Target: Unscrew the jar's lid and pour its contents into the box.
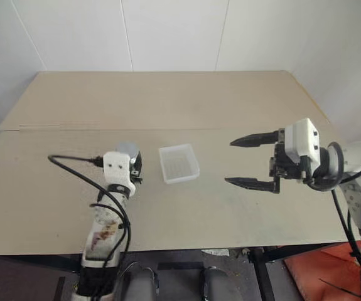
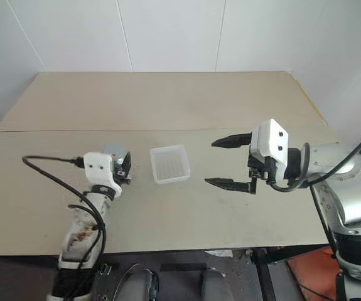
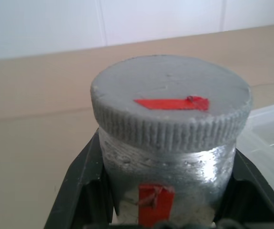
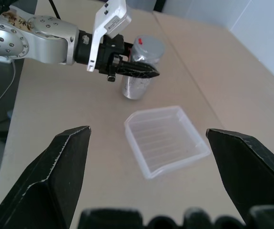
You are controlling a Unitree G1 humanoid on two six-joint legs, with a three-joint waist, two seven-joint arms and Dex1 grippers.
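the jar (image 3: 167, 188), silvery-grey with a red and white label, is clamped between the two black fingers of the left tool (image 4: 136, 70), which is closed on its body below the lid (image 3: 170, 102). the lid, a ribbed grey cap with a red patch on top, is still seated on the jar. the jar is held upright at the tabletop (image 1: 167, 100), just beside the box (image 1: 179, 163), a shallow translucent tray with a ribbed floor. the right tool (image 1: 250, 162) is held wide open and empty on the other side of the box, apart from it.
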